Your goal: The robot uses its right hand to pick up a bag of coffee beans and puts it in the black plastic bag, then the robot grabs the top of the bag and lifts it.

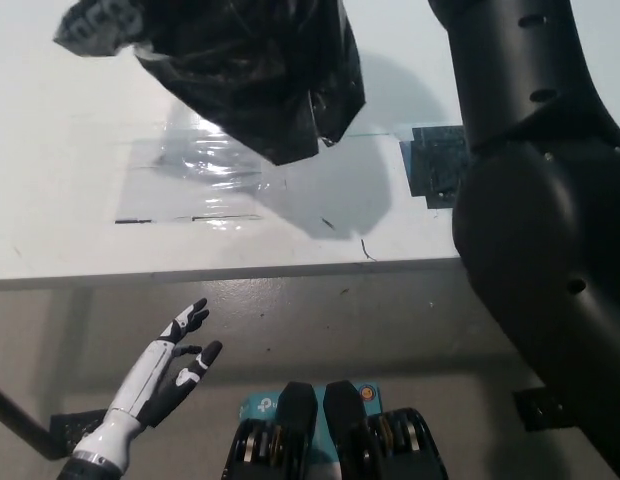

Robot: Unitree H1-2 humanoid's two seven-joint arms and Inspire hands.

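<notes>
Up top, black bag (pixel 260 70), rt hand unseen

Black plastic bag (pixel 255 70) hangs above the white table (pixel 60 190).

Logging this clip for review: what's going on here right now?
The black plastic bag hangs above the white table, casting a shadow beneath it. The robot's black right arm reaches up past the picture's top, so its hand is out of view. The white left hand rests open, low beside the table.

Partial lettering shows on the black bag, and a logo on the teal box
</notes>
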